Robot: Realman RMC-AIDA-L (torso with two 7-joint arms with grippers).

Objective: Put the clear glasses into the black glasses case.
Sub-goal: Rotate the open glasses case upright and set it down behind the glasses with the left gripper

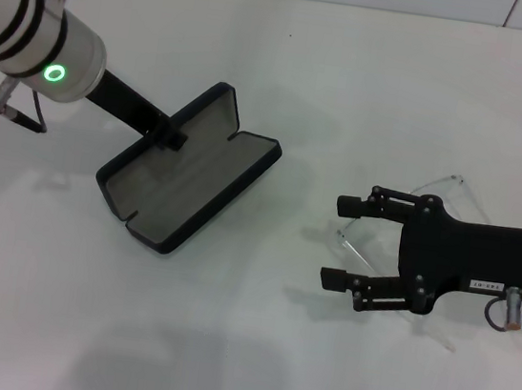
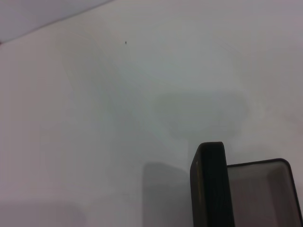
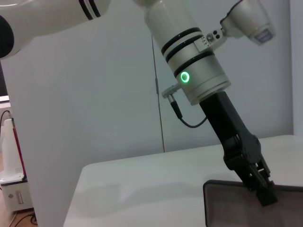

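- Head view: the black glasses case (image 1: 187, 171) lies open just left of frame centre on the white counter (image 1: 238, 365), grey lining up, both halves at an angle to each other, set on a diagonal. The left tool (image 1: 174, 136) reaches in from the upper left and its tip sits on the case's far half; whether its fingers are spread or pinched cannot be told from here. Over at centre right, the right tool (image 1: 341, 243) hovers with its two black fingers wide apart, gripping nothing. The clear glasses (image 1: 444, 190) lie on the counter under and around it (faint, but the lens edge shows above the tool and a thin arm runs between the fingers). Glasses and case are well apart.
- Left wrist view: lower right of the frame, the case (image 2: 210, 189) again, with a dark rim standing up and the grey lining beside it. The rest is bare counter (image 2: 94, 118).
- Right wrist view: the left arm (image 3: 199, 71), white with a green ring light, comes down from the top; the left tool (image 3: 262, 189) meets the case (image 3: 232, 208) at the bottom right edge.
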